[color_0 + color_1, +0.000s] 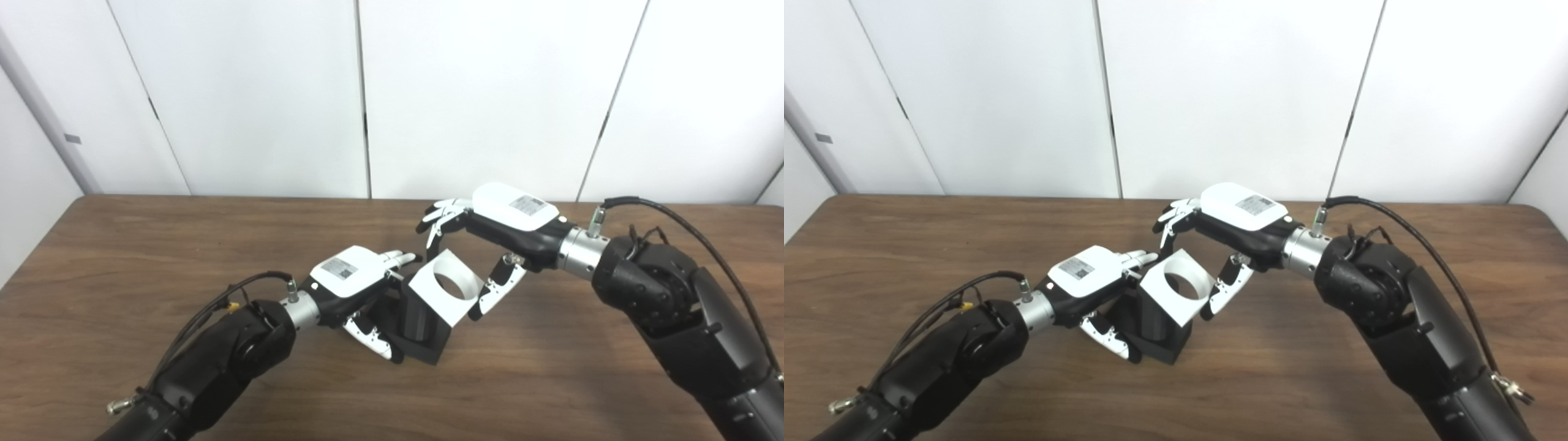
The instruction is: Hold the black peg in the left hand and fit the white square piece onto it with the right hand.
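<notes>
The left hand [349, 278] has its fingers [401, 258] and thumb wrapped around the black peg [422, 324], bracing it with its square base on the table [122, 245] so it stays steady while the other part goes on. The right hand [490, 236] has its fingers [444, 214] curled over the far top edge of the white square piece [446, 286] and its thumb against the right edge, pinching it tilted, round hole facing up and toward the near side. The piece sits at the peg's top, right of the left hand, not yet on.
</notes>
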